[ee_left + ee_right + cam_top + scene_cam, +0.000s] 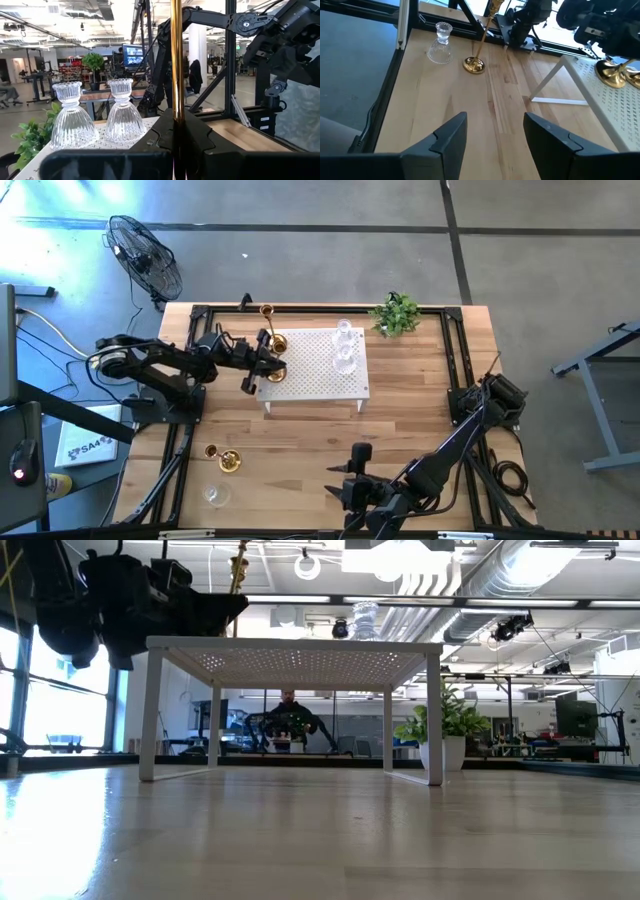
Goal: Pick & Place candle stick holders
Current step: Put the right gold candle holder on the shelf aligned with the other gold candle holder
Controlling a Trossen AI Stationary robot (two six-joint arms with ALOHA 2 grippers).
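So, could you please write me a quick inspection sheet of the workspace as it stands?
Surface: wooden table, with a white perforated stand on its far half.
Job's things: two brass candle stick holders and two glass candle stick holders on the stand; one brass holder and one glass holder on the table's near left.
Clutter: small green plant at the far edge.
Grippers: left gripper shut on a brass stem over the stand's left edge; right gripper open and empty, above the near edge.
Cables: black cable loops at the right arm's base.
Surroundings: floor fan; a person in the room behind.
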